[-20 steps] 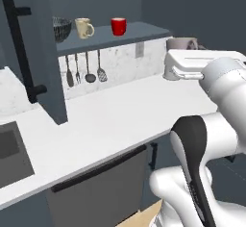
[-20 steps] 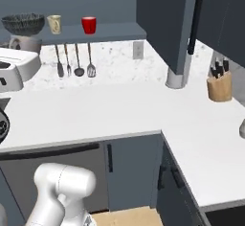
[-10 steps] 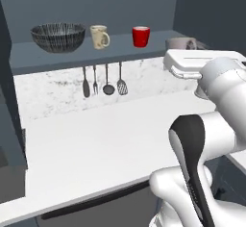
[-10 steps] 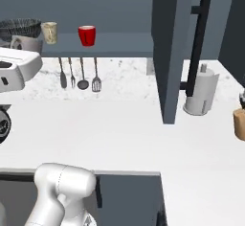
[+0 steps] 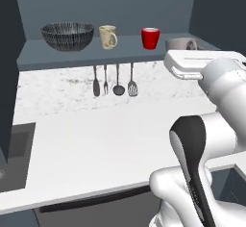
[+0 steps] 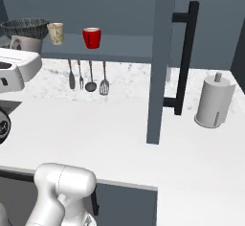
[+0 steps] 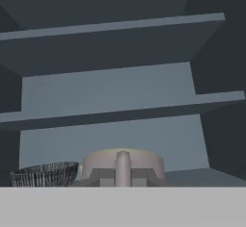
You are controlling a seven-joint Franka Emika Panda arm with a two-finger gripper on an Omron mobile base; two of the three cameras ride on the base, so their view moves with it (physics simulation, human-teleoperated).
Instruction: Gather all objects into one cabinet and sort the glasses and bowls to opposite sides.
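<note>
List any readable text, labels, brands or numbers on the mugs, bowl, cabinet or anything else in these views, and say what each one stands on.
None: no words, numbers or signs can be read in any view.
The bowl carries only pale streaks, no lettering.
The cream mug, red mug and grey-taupe mug are plain.
The cabinet door and paper towel roll carry no label.

I read the bowl (image 5: 67,35) as glazed ceramic, dark with fine pale streaks. The cream mug (image 5: 107,36) looks matt and slightly speckled; the red mug (image 5: 150,38) is smooth with a faint sheen, and the grey mug (image 5: 181,44) is dull. The cabinet shelf (image 5: 120,48) and door (image 6: 159,62) look like matt painted board, the handle (image 6: 185,57) matt black. The counter (image 5: 101,139) is smooth white, the backsplash (image 5: 57,89) speckled stone. The hanging utensils (image 5: 114,81) look like dull metal.
</note>
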